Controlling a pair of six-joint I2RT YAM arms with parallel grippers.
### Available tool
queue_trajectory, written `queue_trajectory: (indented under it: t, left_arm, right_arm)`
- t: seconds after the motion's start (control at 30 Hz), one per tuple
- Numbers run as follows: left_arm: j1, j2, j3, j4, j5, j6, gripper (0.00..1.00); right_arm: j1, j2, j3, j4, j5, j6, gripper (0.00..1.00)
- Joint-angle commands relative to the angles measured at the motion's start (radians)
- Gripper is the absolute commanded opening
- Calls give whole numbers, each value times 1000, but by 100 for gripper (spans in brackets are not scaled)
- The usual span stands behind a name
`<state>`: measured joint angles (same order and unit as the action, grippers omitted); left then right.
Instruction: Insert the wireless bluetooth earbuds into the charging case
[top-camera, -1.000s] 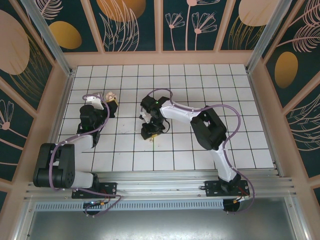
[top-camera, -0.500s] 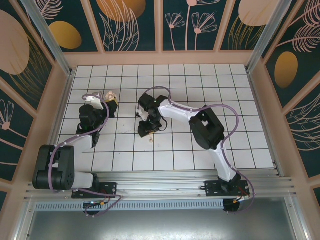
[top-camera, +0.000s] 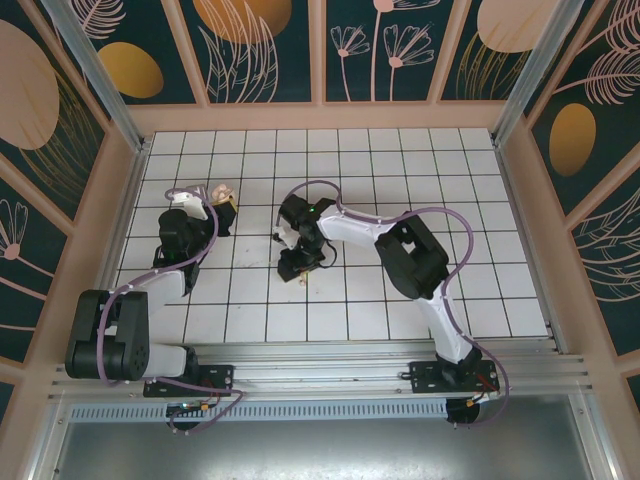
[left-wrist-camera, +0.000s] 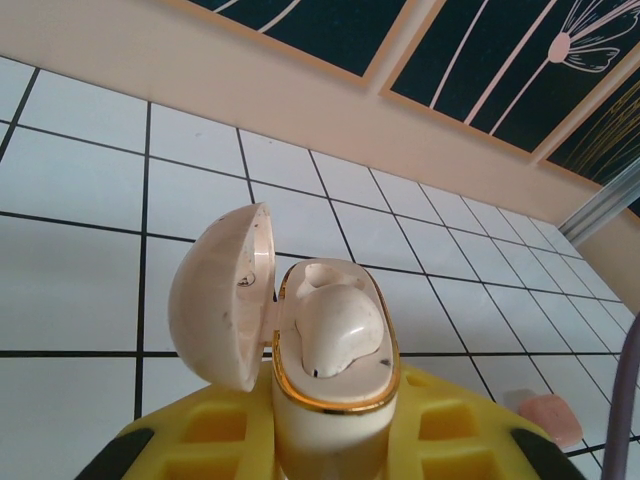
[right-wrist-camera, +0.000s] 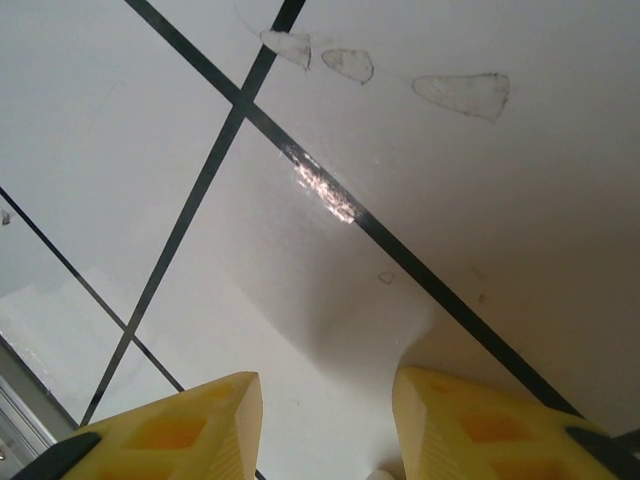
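Scuffed white-tile floor (top-camera: 400, 170), floral walls (top-camera: 260, 50). Left gripper (left-wrist-camera: 332, 442) grasps charging case (left-wrist-camera: 335, 340), pink earbud (left-wrist-camera: 548, 418) at 4 o'clock; right gripper (right-wrist-camera: 328, 420) released.

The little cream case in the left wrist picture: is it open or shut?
Open. The charging case has its lid swung aside to the left, baring the gold-rimmed inside.

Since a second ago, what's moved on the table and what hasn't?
The right gripper shifted only slightly over the tiles, jaws open; no pickup or release visible. The left gripper stayed put, jaws holding the open charging case.
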<state>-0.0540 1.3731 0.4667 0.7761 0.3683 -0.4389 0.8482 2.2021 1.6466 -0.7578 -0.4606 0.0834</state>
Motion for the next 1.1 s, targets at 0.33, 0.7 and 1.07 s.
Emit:
queue_trajectory:
  t: [0.33,0.7,1.07]
  left_arm:
    - [6,-35,21,-5,29,11,12]
    - [6,-32,9,11,30,-4,13]
    - [6,-29,12,8,35,-5,12]
  right_arm:
    - [-8,-109,-148,-101,81,21,41]
    - [25,-141,-143,-118,-21,53,39]
    - [25,-95,69,-277,221,81,38]
